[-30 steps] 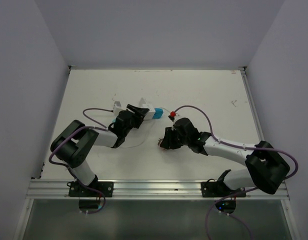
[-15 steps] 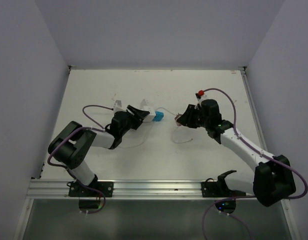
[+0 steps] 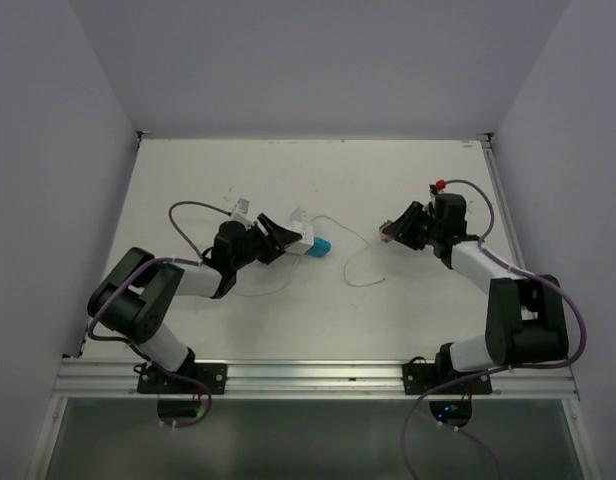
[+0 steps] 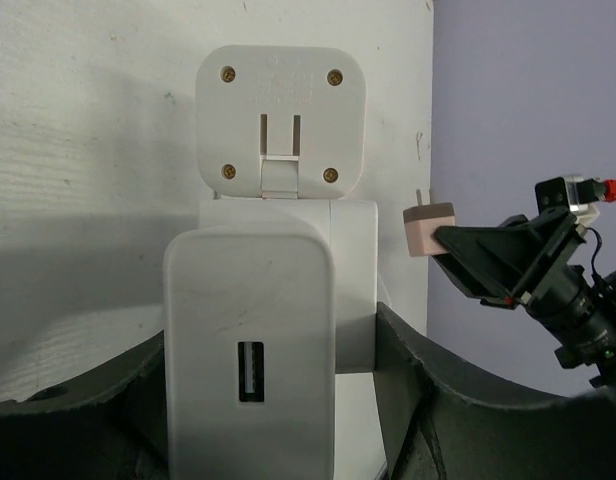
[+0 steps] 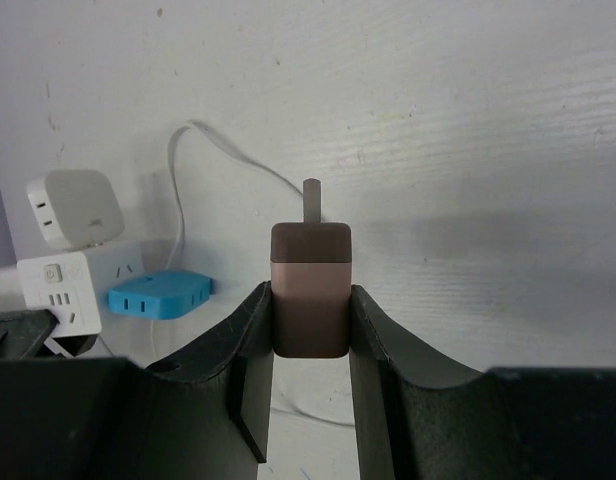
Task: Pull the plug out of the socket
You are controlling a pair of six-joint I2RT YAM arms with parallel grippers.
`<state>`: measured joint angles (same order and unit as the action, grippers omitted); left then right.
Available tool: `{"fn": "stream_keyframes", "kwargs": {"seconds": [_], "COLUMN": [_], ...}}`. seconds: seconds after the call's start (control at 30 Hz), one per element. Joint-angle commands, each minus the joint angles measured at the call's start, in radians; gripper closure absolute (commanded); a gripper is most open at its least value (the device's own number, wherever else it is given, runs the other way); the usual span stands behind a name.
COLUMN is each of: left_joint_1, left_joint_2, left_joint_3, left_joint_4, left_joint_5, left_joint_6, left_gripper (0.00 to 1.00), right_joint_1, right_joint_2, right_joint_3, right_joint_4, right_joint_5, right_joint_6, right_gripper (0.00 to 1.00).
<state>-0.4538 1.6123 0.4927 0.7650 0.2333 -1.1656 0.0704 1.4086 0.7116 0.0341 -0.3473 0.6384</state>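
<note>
Brown plug (image 5: 310, 290) — pinched lengthwise by right gripper (image 5: 309, 300), prong (image 5: 311, 200) outward — left gripper (image 4: 273, 400) clamps socket (image 4: 250, 300).

Noting white all over the socket (image 4: 273, 330), with brassy screws dotting its upper face. Reading dull brown on the plug (image 5: 310, 290), darker along the top band, grey at the prong. Logging bright blue on a small flat box (image 5: 160, 294). Seeing white on a thin cord (image 5: 238, 152), purple on the arm cables (image 3: 193, 205), red on a small cap (image 3: 440, 185). Marking off-white, faintly scuffed with dark specks, on the table (image 3: 408, 170).
</note>
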Motion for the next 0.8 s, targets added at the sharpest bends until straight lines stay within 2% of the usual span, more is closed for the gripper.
{"fn": "stream_keyframes", "kwargs": {"seconds": [0.0,0.23,0.27,0.33,0.37,0.47,0.5,0.6,0.77], "left_joint_1": [0.018,0.041,0.044,0.056,0.060,0.075,0.078,0.090,0.109], "left_joint_2": [-0.034,-0.022,-0.023,-0.034,-0.037,-0.040,-0.041,-0.052,-0.063], "left_joint_3": [0.003,0.043,0.043,0.049,0.050,0.070,0.070,0.069,0.073], "left_joint_4": [0.082,0.005,-0.001,-0.018,-0.026,-0.068,-0.073,-0.075,-0.089], "left_joint_5": [0.113,0.201,0.205,0.221,0.230,0.247,0.257,0.267,0.282], "left_joint_6": [0.052,0.096,0.098,0.107,0.110,0.127,0.130,0.133,0.135], "left_gripper": [0.92,0.91,0.91,0.91,0.91,0.91,0.92,0.92,0.93], "right_joint_1": [-0.011,-0.017,-0.018,-0.020,-0.021,-0.021,-0.023,-0.023,-0.023], "right_joint_2": [0.033,0.087,0.092,0.095,0.096,0.093,0.087,0.069,-0.022], "right_joint_3": [-0.006,-0.035,-0.040,-0.050,-0.054,-0.064,-0.066,-0.072,-0.055], "right_joint_4": [0.085,0.096,0.098,0.101,0.102,0.096,0.093,0.067,-0.031], "right_joint_5": [-0.056,-0.044,-0.044,-0.042,-0.038,-0.036,-0.033,-0.007,0.056], "right_joint_6": [0.017,-0.014,-0.014,-0.013,-0.011,-0.006,-0.006,-0.013,-0.055], "right_gripper": [0.95,0.75,0.68,0.63,0.57,0.46,0.39,0.29,0.25]}}
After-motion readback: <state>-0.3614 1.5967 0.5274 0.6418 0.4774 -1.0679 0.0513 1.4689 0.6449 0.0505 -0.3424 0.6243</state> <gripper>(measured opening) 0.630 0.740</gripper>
